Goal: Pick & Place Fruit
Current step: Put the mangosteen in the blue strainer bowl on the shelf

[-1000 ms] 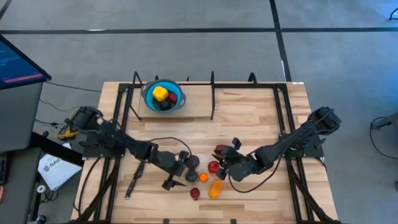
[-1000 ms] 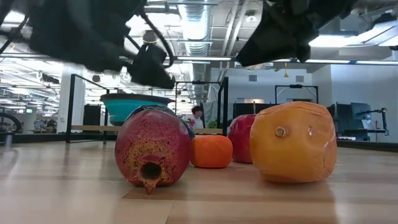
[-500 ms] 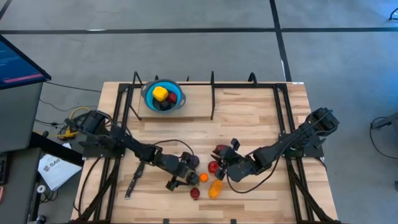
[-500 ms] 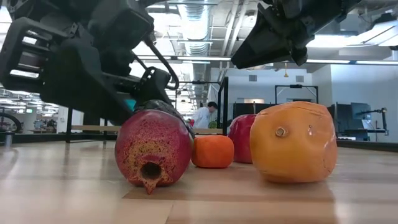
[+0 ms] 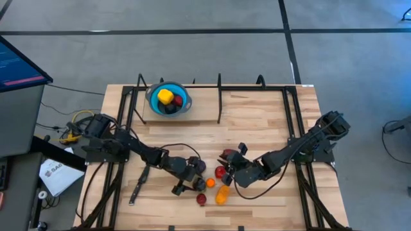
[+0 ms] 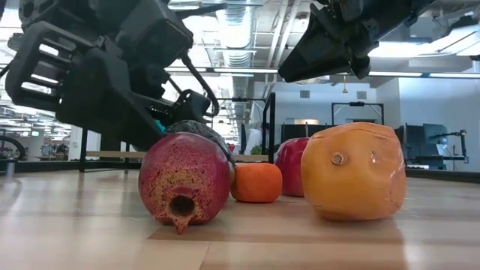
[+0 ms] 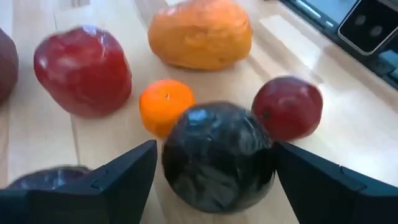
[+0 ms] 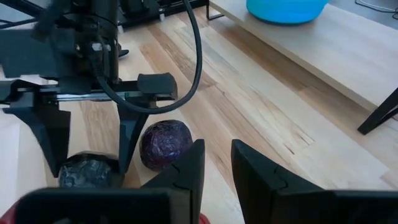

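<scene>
The left pincer point(image 7: 214, 180) is down at the surface point(image 5: 257, 122), its jaws wide on either side of a near-black fruit point(image 7: 217, 155) that sits between them; whether the fingers touch it I cannot tell. Just beyond it lie an orange fruit point(image 7: 165, 106), two red ones point(image 7: 83, 70) point(image 7: 287, 107) and a larger orange-yellow one point(image 7: 200, 32). A purple fruit point(image 8: 165, 144) rests beside the left arm. The right pincer point(image 8: 214, 168) hovers near the cluster, jaws narrowly apart, holding nothing. More fruit sits in the blue bowl point(image 5: 182, 93) at the far side.
</scene>
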Controlling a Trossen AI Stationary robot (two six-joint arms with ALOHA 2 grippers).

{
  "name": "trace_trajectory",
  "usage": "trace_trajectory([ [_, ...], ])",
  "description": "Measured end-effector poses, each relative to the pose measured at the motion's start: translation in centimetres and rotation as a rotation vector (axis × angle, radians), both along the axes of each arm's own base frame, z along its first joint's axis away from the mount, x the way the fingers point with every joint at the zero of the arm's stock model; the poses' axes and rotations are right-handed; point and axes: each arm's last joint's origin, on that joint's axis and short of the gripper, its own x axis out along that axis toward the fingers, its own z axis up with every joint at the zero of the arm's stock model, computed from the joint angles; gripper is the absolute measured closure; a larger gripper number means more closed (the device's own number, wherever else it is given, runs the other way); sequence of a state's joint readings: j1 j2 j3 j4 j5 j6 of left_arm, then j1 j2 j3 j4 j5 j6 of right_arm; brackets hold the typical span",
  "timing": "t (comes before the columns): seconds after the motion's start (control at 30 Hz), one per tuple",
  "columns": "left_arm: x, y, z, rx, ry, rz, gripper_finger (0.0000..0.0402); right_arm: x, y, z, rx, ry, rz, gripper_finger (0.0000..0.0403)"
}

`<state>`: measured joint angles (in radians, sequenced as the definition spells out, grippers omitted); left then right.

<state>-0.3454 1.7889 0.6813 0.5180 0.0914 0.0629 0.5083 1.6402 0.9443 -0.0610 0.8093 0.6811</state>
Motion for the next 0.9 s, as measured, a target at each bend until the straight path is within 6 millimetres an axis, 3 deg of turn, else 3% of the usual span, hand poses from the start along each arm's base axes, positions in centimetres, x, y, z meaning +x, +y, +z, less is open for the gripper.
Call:
trace_trajectory([
  [0.33, -0.5, 0.0, 1.0, -0.031, 0.005, 0.001, 0.016, 0.1, 0.0, 0.1, 0.001, -0.01, 0.003, 0.0329],
  [0.47, -1.5, 0.4, 3.3, -0.081, -0.011, 0.028, 0.0162, 0.3, -0.2, 0.2, 0.008, -0.022, -0.004, 0.0329],
  [0.67, -5.9, 2.1, 7.8, -0.13, -0.116, 0.142, 0.0155, 1.8, -1.8, 1.0, 0.033, -0.098, -0.008, 0.0329],
  [0.77, -9.0, 3.9, 8.4, -0.16, -0.187, 0.265, 0.0157, 3.1, -2.8, 2.1, -0.03, -0.144, 0.112, 0.0329],
  [0.9, -13.0, 6.2, 7.8, -0.281, -0.306, 0.426, 0.0153, 4.2, -3.8, 3.7, -0.141, -0.249, 0.245, 0.0315],
])
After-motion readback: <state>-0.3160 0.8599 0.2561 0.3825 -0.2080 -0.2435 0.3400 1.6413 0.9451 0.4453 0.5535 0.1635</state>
